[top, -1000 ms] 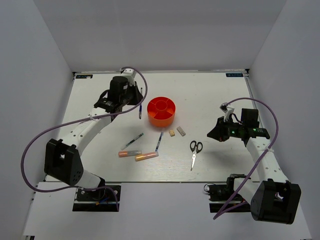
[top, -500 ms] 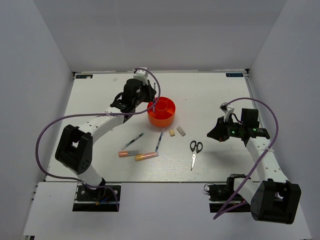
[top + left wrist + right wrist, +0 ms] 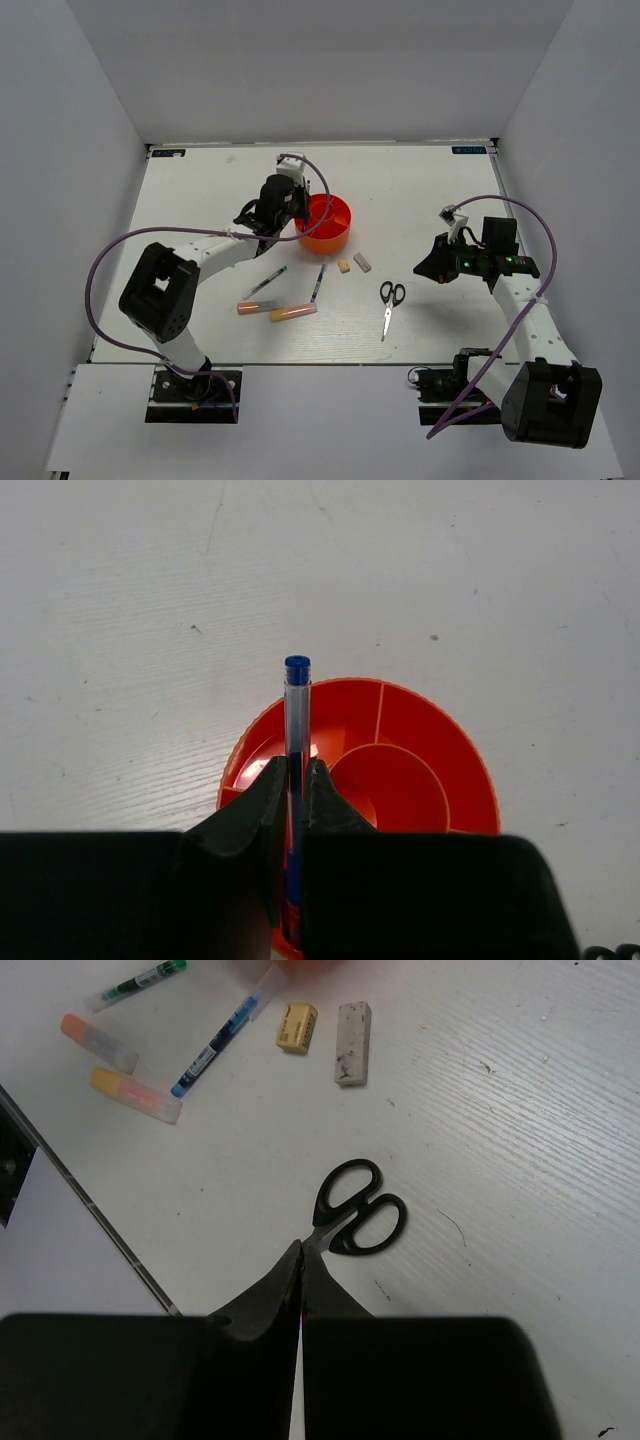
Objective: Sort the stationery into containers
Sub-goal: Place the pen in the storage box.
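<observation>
My left gripper (image 3: 296, 770) is shut on a blue pen (image 3: 297, 705), held above the left side of the round orange-red organizer (image 3: 420, 740). From the top, that gripper (image 3: 301, 210) overlaps the organizer's (image 3: 334, 228) left rim. My right gripper (image 3: 301, 1248) is shut and empty, pointing toward the black-handled scissors (image 3: 355, 1210), which lie on the table (image 3: 389, 303). In front of the organizer lie two pens (image 3: 264, 283) (image 3: 319, 283), two orange markers (image 3: 259, 307) (image 3: 293, 312) and two erasers (image 3: 344, 266) (image 3: 362, 262).
White walls enclose the table on three sides. The left arm's purple cable (image 3: 100, 270) loops out over the table's left side. The table's front edge (image 3: 90, 1210) runs close to the markers.
My left arm has swung right with the blue pen, from the back left of the table to over the organizer's left side. The right arm has not moved.
</observation>
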You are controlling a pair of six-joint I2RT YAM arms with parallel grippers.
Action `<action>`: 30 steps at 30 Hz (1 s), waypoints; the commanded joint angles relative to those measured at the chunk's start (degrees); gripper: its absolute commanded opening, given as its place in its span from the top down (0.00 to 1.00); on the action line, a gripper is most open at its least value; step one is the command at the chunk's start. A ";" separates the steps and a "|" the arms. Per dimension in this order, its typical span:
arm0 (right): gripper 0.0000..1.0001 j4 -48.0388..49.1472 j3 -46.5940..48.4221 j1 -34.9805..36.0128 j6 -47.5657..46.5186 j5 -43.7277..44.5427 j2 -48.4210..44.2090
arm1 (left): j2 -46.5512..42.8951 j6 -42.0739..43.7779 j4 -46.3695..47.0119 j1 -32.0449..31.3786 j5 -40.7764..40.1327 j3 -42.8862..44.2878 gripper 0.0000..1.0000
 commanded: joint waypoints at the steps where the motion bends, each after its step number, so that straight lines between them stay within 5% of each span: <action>1: 1.00 1.48 1.23 0.19 -0.41 -1.46 -1.04 | -1.85 1.12 2.14 -0.27 -2.63 -0.94 1.00; 11: 0.95 1.30 1.06 0.02 -0.41 -1.46 -1.04 | -3.08 1.21 2.23 0.08 -2.54 -2.34 0.97; 16: 0.69 0.87 1.41 0.10 -1.11 -2.07 -0.86 | -4.14 0.15 3.03 0.08 -3.16 -5.42 0.70; 23: 0.68 0.77 1.50 0.02 -1.20 -1.81 -0.69 | -6.24 0.59 0.13 0.08 -2.63 -4.28 0.46; 28: 0.66 0.69 1.41 0.02 -1.46 -1.46 -0.86 | -9.58 0.94 -0.84 -0.45 -2.63 -4.19 0.45; 29: 0.66 0.51 1.50 0.02 -1.46 -1.55 -0.86 | -12.28 1.72 -2.41 -0.97 -2.54 -4.19 0.51; 30: 0.42 0.51 1.32 -0.07 -1.72 -1.20 -0.86 | -13.27 1.82 -3.64 -1.41 -2.54 -4.10 0.61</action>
